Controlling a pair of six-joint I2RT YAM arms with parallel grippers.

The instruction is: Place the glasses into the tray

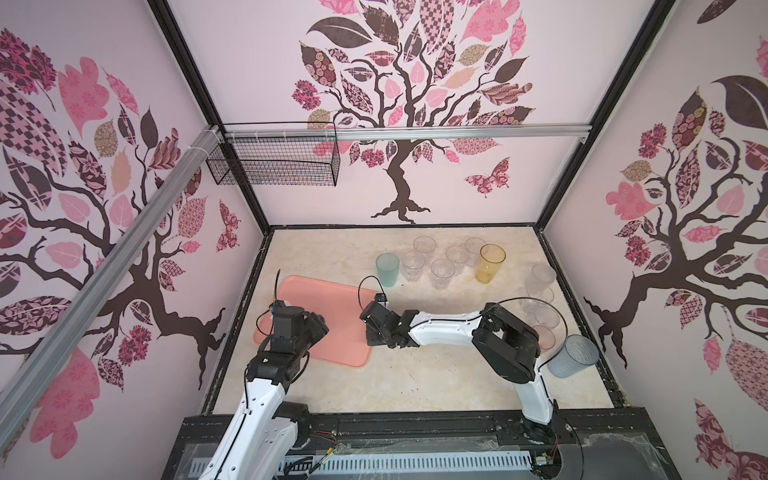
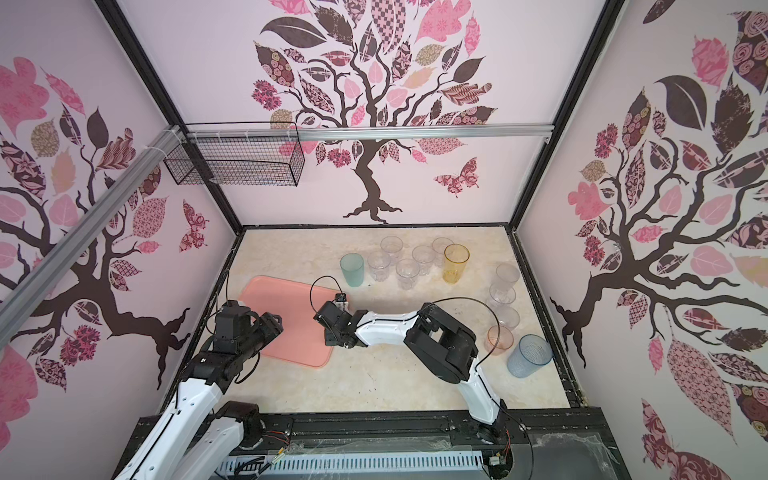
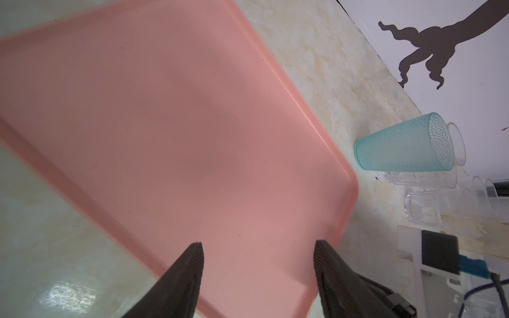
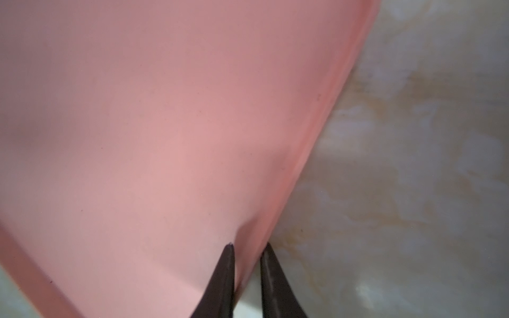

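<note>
The salmon-pink tray point(image 1: 332, 307) point(image 2: 286, 299) lies flat at the table's left with nothing on it. My right gripper point(image 4: 246, 246) reaches across and is shut on the tray's point(image 4: 165, 137) right rim, one finger inside and one outside; in a top view it point(image 1: 370, 338) sits at that edge. My left gripper point(image 3: 257, 245) hangs open over the tray's point(image 3: 192, 124) near part, holding nothing. The glasses stand on the table: a teal one point(image 1: 387, 270) point(image 3: 405, 146), several clear ones point(image 1: 440, 266), an amber one point(image 1: 491, 264), a blue one point(image 1: 573, 355) and a pinkish one point(image 2: 498, 340).
A black wire basket point(image 1: 274, 162) hangs on the rail at the back left, above the table. More clear glasses point(image 1: 540, 278) stand in a column along the right wall. Black frame edges bound the marble table point(image 1: 415, 374).
</note>
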